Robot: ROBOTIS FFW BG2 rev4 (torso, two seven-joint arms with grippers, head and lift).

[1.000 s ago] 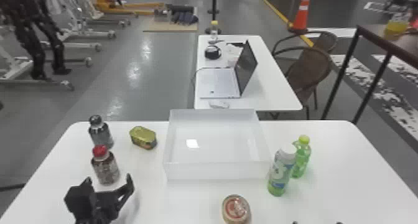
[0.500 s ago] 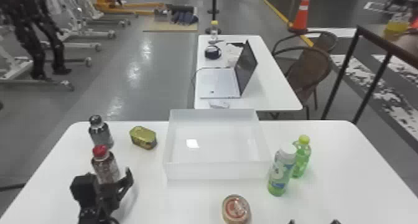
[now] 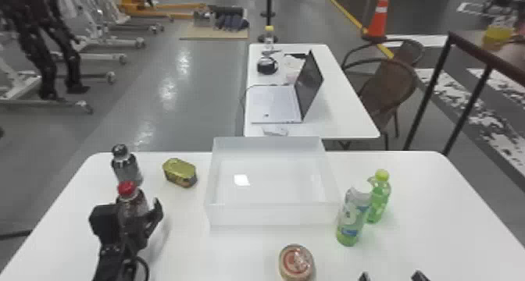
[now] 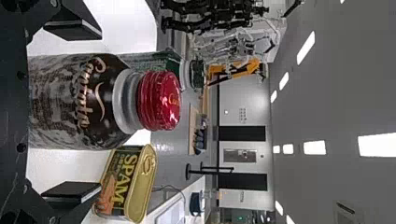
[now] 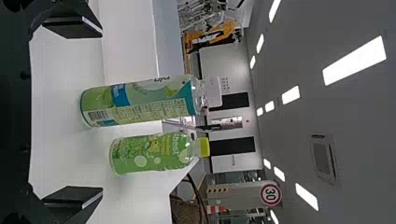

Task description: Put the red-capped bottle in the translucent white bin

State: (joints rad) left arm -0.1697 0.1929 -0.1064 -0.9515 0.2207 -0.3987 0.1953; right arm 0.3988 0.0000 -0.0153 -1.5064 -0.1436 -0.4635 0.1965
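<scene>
At the left of the head view, my left gripper (image 3: pixel 131 217) is open around the red-capped bottle (image 3: pixel 132 202), which stands upright on the white table. In the left wrist view the bottle (image 4: pixel 79 100) lies between the spread fingers of the left gripper (image 4: pixel 72 105), with space beside each finger. The translucent white bin (image 3: pixel 273 214) stands at the table's middle with nothing in it. My right gripper (image 3: pixel 392 277) is at the head view's bottom edge; the right wrist view shows this gripper (image 5: pixel 72 112) open, holding nothing.
A dark-capped bottle (image 3: pixel 125 167) stands just behind the red-capped one, and a yellow-green can (image 3: pixel 180 172) sits between them and the bin. Right of the bin are two green bottles (image 3: pixel 353 217). A round can (image 3: pixel 297 262) is near the front of the table (image 3: pixel 422 221).
My left gripper has moved forward and slightly right, so that it now surrounds the red-capped bottle. The right gripper has stayed almost still at the bottom edge of the head view.
</scene>
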